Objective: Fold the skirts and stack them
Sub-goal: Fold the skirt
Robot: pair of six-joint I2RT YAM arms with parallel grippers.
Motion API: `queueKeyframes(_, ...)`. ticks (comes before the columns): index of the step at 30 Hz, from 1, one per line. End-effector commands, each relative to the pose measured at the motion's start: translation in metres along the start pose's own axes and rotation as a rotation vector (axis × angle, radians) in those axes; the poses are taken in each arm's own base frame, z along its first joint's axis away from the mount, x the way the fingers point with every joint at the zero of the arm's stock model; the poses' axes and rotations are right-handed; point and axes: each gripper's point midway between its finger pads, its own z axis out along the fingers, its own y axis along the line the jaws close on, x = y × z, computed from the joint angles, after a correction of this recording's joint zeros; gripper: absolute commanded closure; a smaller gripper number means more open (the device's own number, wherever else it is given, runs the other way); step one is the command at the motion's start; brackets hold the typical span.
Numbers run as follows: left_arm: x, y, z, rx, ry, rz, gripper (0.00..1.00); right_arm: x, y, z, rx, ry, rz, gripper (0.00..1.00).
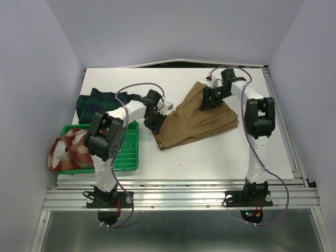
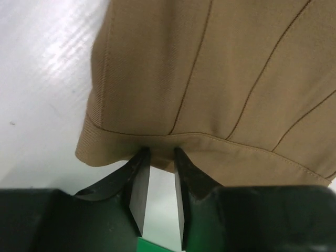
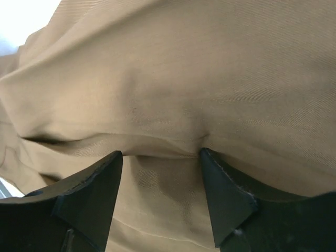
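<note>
Currently, locate tan pleated skirt spread on white table, between both arms. Observe left gripper at hem nearest left arm: fingers narrowly parted, tips at hem edge, apparently touching. Observe right gripper on far part: fingers wide, tips pressed into cloth, ridge bunched between. Find tartan skirt at far left, plaid skirt draped over green tray.

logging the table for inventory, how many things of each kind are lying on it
skirts: 3 (tan skirt, tartan skirt, red plaid skirt)
green tray: 1
total: 4
</note>
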Motion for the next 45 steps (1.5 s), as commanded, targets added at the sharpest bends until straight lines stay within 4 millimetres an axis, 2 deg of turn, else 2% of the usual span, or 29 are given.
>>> queueKeyframes(1, 0.019, 0.022, 0.015, -0.072, 0.072, -0.046, 0.66, 0.042, -0.044, 0.003, 0.141, 0.096, -0.050, 0.36)
queueKeyframes(2, 0.009, 0.028, 0.015, -0.083, 0.055, -0.049, 0.67, 0.048, -0.039, -0.004, 0.152, 0.102, -0.056, 0.37)
queueKeyframes(3, 0.009, 0.035, 0.020, -0.102, 0.064, -0.057, 0.67, 0.079, -0.037, 0.000, 0.139, 0.160, -0.026, 0.38)
queueKeyframes(5, -0.003, 0.045, 0.021, -0.124, 0.044, -0.062, 0.70, 0.101, -0.029, -0.005, 0.127, 0.196, -0.016, 0.39)
queueKeyframes(6, -0.020, 0.052, 0.018, -0.143, 0.010, -0.057, 0.71, 0.105, -0.022, -0.014, 0.132, 0.191, -0.020, 0.40)
queueKeyframes(7, -0.023, 0.061, 0.022, -0.172, 0.018, -0.059, 0.74, 0.127, -0.018, -0.014, 0.124, 0.230, 0.001, 0.41)
queueKeyframes(8, -0.028, 0.065, 0.023, -0.184, 0.014, -0.058, 0.75, 0.135, -0.015, -0.018, 0.124, 0.240, 0.003, 0.41)
queueKeyframes(9, -0.046, 0.071, 0.018, -0.197, -0.023, -0.058, 0.75, 0.141, -0.013, -0.021, 0.131, 0.248, 0.003, 0.42)
queueKeyframes(10, -0.047, 0.076, 0.024, -0.207, -0.012, -0.062, 0.75, 0.141, -0.009, -0.030, 0.141, 0.241, -0.016, 0.42)
queueKeyframes(11, -0.059, 0.081, 0.019, -0.214, -0.035, -0.066, 0.77, 0.151, -0.007, -0.033, 0.145, 0.263, -0.016, 0.42)
queueKeyframes(14, -0.068, 0.080, 0.016, -0.173, -0.050, -0.054, 0.77, 0.153, -0.001, -0.048, 0.158, 0.281, -0.053, 0.42)
queueKeyframes(15, -0.071, 0.078, 0.011, -0.158, -0.064, -0.040, 0.77, 0.149, -0.002, -0.051, 0.169, 0.277, -0.070, 0.42)
queueKeyframes(16, -0.079, 0.067, 0.000, -0.093, -0.102, -0.013, 0.75, 0.141, -0.001, -0.058, 0.181, 0.262, -0.104, 0.41)
queueKeyframes(17, -0.084, 0.062, -0.009, -0.062, -0.131, 0.014, 0.65, 0.133, -0.002, -0.062, 0.195, 0.247, -0.122, 0.40)
queueKeyframes(18, -0.095, 0.052, -0.031, -0.011, -0.195, 0.077, 0.58, 0.112, -0.001, -0.071, 0.214, 0.210, -0.165, 0.37)
queueKeyframes(19, -0.100, 0.049, -0.041, 0.006, -0.225, 0.116, 0.48, 0.099, 0.001, -0.076, 0.216, 0.185, -0.191, 0.36)
queueKeyframes(20, -0.109, 0.047, -0.055, 0.009, -0.266, 0.155, 0.45, 0.071, 0.007, -0.085, 0.210, 0.125, -0.235, 0.35)
queueKeyframes(23, -0.138, 0.044, -0.092, -0.015, -0.363, 0.282, 0.35, 0.037, 0.019, -0.097, 0.189, 0.054, -0.285, 0.31)
queueKeyframes(24, -0.144, 0.045, -0.097, -0.023, -0.374, 0.305, 0.34, 0.026, 0.020, -0.101, 0.195, 0.031, -0.300, 0.30)
queueKeyframes(25, -0.145, 0.048, -0.093, -0.021, -0.352, 0.333, 0.33, 0.003, 0.020, -0.108, 0.218, -0.021, -0.342, 0.29)
queueKeyframes(26, -0.148, 0.050, -0.090, -0.019, -0.343, 0.349, 0.34, -0.007, 0.017, -0.109, 0.234, -0.038, -0.364, 0.28)
queueKeyframes(27, -0.164, 0.052, -0.101, -0.034, -0.373, 0.370, 0.33, -0.012, 0.007, -0.105, 0.259, -0.034, -0.374, 0.28)
queueKeyframes(28, -0.158, 0.052, -0.084, 0.003, -0.323, 0.376, 0.33, -0.028, 0.002, -0.109, 0.289, -0.062, -0.430, 0.28)
queueKeyframes(30, -0.162, 0.048, -0.072, 0.063, -0.297, 0.403, 0.33, -0.037, -0.017, -0.100, 0.327, -0.046, -0.493, 0.28)
queueKeyframes(36, -0.164, 0.039, -0.044, 0.101, -0.258, 0.500, 0.34, -0.064, -0.042, -0.078, 0.348, -0.087, -0.608, 0.23)
queueKeyframes(37, -0.164, 0.037, -0.040, 0.112, -0.257, 0.516, 0.34, -0.059, -0.048, -0.067, 0.328, -0.065, -0.613, 0.22)
queueKeyframes(38, -0.163, 0.035, -0.037, 0.116, -0.252, 0.525, 0.34, -0.064, -0.047, -0.066, 0.320, -0.071, -0.626, 0.22)
queueKeyframes(40, -0.156, 0.031, -0.026, 0.134, -0.223, 0.539, 0.34, -0.058, -0.052, -0.058, 0.299, -0.041, -0.626, 0.20)
queueKeyframes(45, -0.135, 0.028, -0.006, 0.157, -0.153, 0.532, 0.35, -0.031, -0.065, -0.040, 0.272, 0.044, -0.647, 0.21)
